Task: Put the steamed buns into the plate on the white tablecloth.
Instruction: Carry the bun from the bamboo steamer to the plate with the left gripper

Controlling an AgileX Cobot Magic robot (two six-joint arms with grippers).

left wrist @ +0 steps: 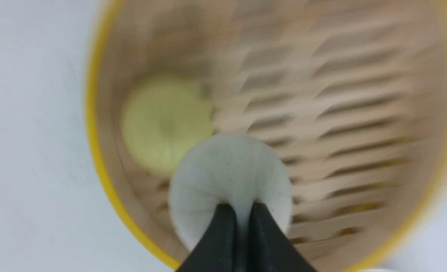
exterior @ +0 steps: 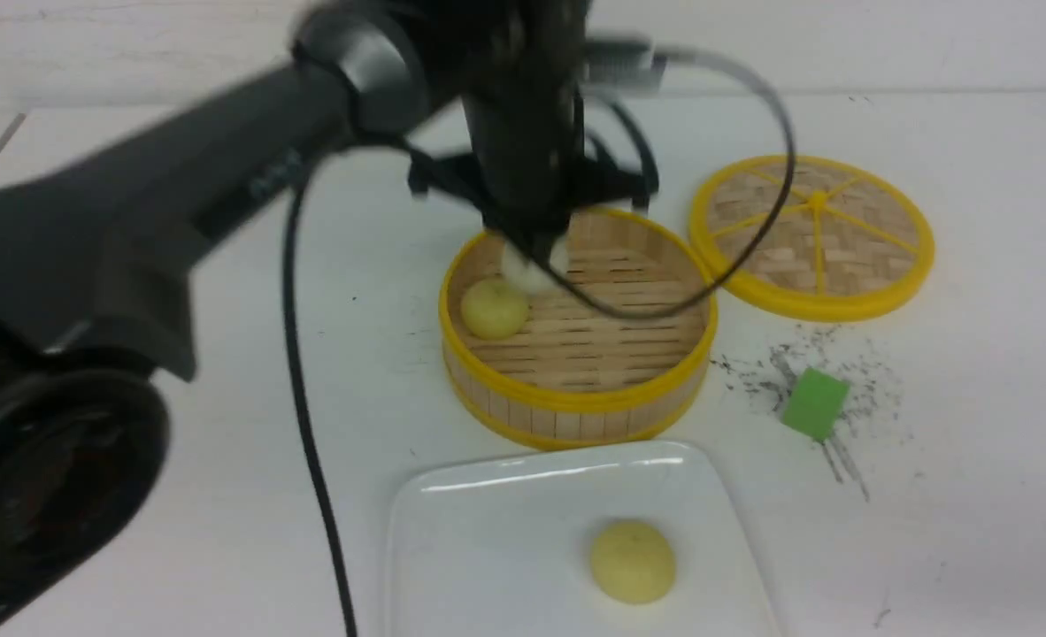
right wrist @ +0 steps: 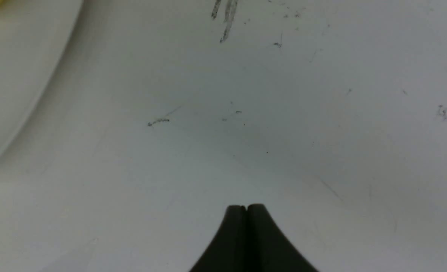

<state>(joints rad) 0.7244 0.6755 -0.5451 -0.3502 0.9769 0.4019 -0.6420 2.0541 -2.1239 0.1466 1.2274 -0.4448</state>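
Left fingers (left wrist: 223,234) pinch just a fold of the greyish off-white round bun (left wrist: 227,170) — the soft dough could slip out and drop into the yellow-rimmed bamboo steamer (exterior: 576,407); right fingers (right wrist: 235,230) are pressed together.

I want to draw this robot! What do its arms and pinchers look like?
The left arm is a thick, dark grey tube with a rounded joint and faint, unreadable lettering. Thin black cables loop off it. The left gripper and right gripper each have two smooth black fingers tapering to narrow tips.
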